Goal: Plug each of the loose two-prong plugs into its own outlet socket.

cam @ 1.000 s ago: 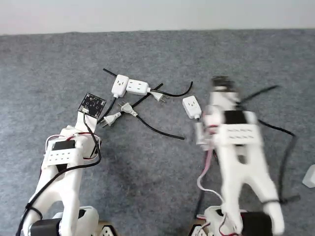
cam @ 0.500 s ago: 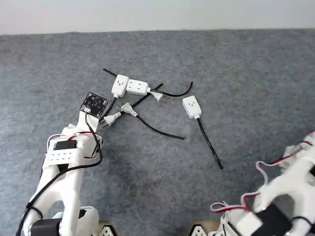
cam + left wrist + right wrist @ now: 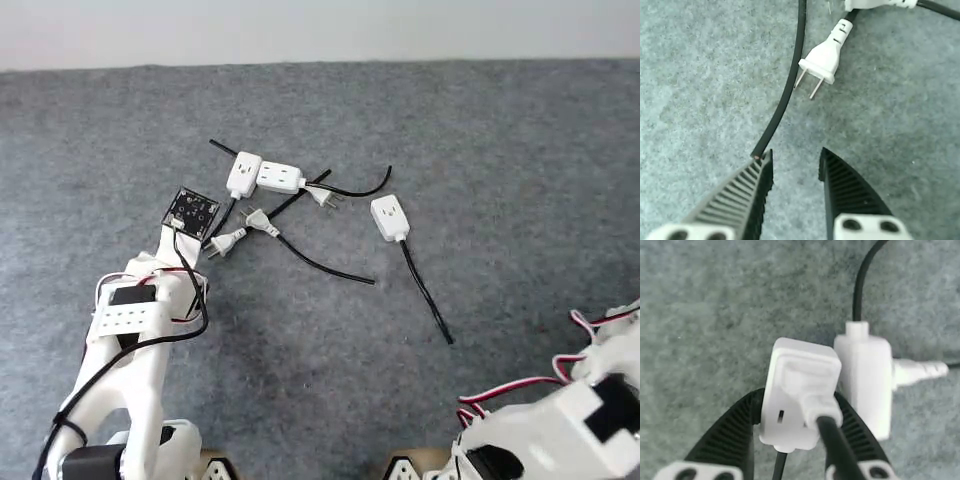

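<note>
Three white outlet sockets lie on the grey carpet: a pair side by side [image 3: 243, 173] [image 3: 280, 178] and a single one [image 3: 388, 217]. Loose two-prong plugs on black cables lie near them [image 3: 228, 240] [image 3: 262, 222] [image 3: 322, 197]. My left gripper [image 3: 795, 160] is open just short of one plug [image 3: 822, 60], its prongs pointing towards the fingers, with a cut cable end [image 3: 757, 156] at one fingertip. In the right wrist view my right gripper [image 3: 799, 397] holds an outlet socket [image 3: 800, 385] by its sides, with a second socket [image 3: 865, 385] touching it. In the high view the right arm [image 3: 570, 430] sits at the lower right corner.
Black cables [image 3: 320, 265] cross between the plugs and sockets, and one trails from the single socket [image 3: 425, 295]. The left arm [image 3: 130, 330] stands at the lower left. Bare carpet stretches to the right of and behind the sockets.
The right arm swung from over the table beside the single socket back to the lower right corner. The left arm, plugs and sockets kept still.
</note>
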`<state>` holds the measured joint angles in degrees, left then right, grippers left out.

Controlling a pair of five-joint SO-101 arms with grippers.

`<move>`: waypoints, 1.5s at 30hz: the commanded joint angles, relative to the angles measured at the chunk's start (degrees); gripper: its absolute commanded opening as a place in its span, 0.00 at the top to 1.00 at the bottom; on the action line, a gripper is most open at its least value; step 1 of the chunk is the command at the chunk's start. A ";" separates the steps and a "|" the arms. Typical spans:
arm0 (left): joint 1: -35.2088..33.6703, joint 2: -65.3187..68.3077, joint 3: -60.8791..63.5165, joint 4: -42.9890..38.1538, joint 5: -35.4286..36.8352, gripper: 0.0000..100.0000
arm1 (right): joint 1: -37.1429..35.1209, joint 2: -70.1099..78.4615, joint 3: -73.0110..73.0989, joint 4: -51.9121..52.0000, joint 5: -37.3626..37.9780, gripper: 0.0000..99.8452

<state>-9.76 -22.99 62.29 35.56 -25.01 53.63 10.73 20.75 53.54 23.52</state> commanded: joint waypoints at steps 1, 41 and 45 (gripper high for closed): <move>1.76 -1.58 -0.48 -1.32 0.26 0.86 | 0.75 0.75 -5.01 0.57 3.34 0.88; -1.23 -1.23 -0.57 -7.65 9.67 0.86 | -56.04 7.78 -25.23 5.05 -33.05 0.97; -1.32 -1.23 -0.57 -8.79 11.96 0.86 | -57.45 12.18 -30.42 4.97 -32.97 0.97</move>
<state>-10.64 -22.99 62.29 28.70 -14.64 -3.08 22.15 -3.78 59.96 -8.84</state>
